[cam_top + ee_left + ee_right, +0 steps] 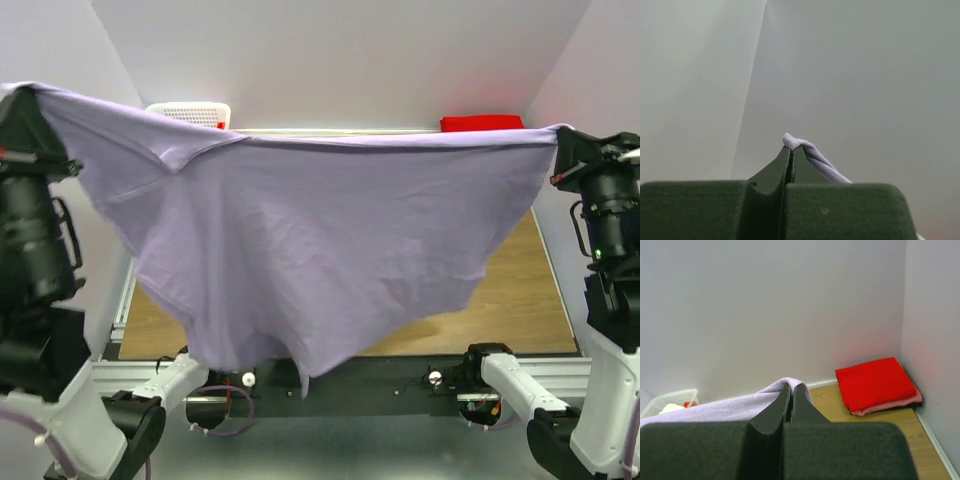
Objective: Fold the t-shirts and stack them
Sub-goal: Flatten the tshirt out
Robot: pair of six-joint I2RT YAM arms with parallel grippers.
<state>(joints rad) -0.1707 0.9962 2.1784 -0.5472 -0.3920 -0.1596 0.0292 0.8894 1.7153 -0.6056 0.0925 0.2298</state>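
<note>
A lavender-purple t-shirt (pixel 320 240) hangs spread wide in the air above the table, held by two upper corners. My left gripper (pixel 22 95) is shut on its left corner; the left wrist view shows a twist of the lavender cloth (pixel 815 159) pinched at the fingertips of that gripper (pixel 790 148). At the right, my right gripper (pixel 560 135) is shut on the other corner, with the lavender cloth (pixel 740 405) draped over its tips (pixel 791 386). A folded red t-shirt (pixel 874 381) lies on a folded pale pink one (pixel 890 406) in the far right corner.
A white lattice basket (pixel 190 113) stands at the back left, with cream and red cloth inside (pixel 675 407). The wooden table (pixel 520 300) shows below the hanging shirt, walled at the back and both sides.
</note>
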